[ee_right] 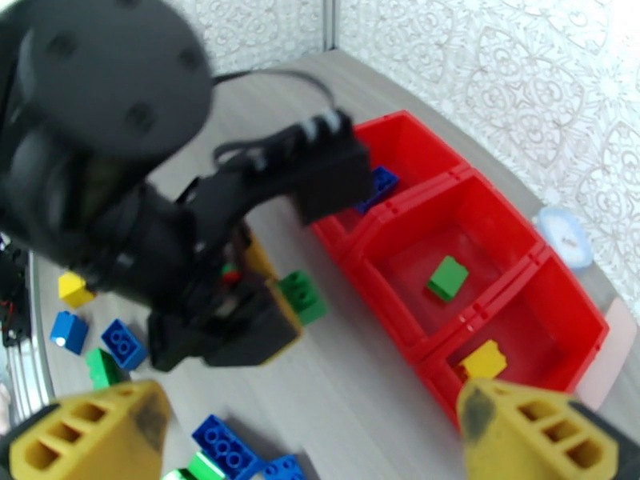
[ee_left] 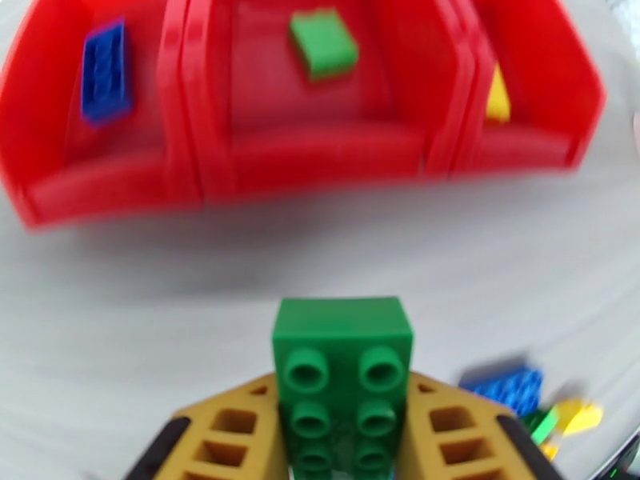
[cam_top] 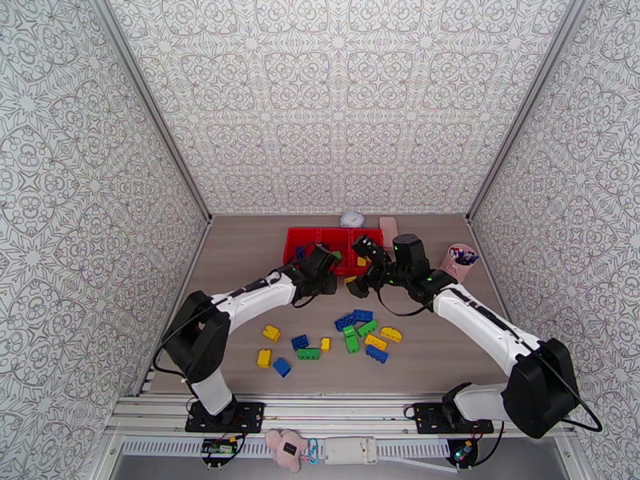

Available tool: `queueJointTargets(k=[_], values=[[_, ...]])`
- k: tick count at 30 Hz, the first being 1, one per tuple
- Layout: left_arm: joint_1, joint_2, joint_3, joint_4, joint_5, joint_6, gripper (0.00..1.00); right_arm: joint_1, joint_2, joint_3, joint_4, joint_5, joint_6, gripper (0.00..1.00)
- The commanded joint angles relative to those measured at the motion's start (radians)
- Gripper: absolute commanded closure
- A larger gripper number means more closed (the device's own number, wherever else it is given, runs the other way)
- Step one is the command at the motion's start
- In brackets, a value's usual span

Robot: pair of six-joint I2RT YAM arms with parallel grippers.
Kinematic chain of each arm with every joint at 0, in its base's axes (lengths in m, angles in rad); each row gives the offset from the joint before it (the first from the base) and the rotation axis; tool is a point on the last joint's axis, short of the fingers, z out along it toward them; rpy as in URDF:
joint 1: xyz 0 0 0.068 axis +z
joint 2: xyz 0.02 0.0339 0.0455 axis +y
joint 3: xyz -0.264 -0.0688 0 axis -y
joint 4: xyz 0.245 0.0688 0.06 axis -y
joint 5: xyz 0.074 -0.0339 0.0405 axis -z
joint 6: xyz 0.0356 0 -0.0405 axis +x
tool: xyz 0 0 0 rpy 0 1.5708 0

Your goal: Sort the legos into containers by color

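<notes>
Left wrist camera gives us the green lego (ee_left: 342,370) clamped narrow between the yellow fingers (ee_left: 228,430) of the left hand (ee_left: 344,430), just short of the containers (ee_left: 320,158) by the far edge of the worktop (cam_top: 240,274). We see a blue brick (ee_left: 105,72) in the left bin, a green one (ee_left: 323,43) in the middle and a yellow one (ee_left: 497,96) on the right. Loose legos (cam_top: 356,338) lie toward the near edge. Our right hand (ee_right: 312,430) hangs wide and empty near the tray.
</notes>
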Motion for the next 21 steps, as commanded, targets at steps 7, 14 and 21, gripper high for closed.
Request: queueJointTargets(k=[7, 14, 21], values=[[0.103, 0.207, 0.26, 0.025, 0.044, 0.058, 0.69, -0.014, -0.025, -0.046, 0.054, 0.06, 0.038, 0.0], [0.135, 0.341, 0.478, -0.035, 0.057, 0.095, 0.68, -0.014, -0.033, -0.068, 0.065, 0.066, 0.042, 0.0], [0.156, 0.416, 0.594, -0.063, 0.058, 0.111, 0.64, -0.013, -0.033, -0.068, 0.057, 0.07, 0.036, 0.0]])
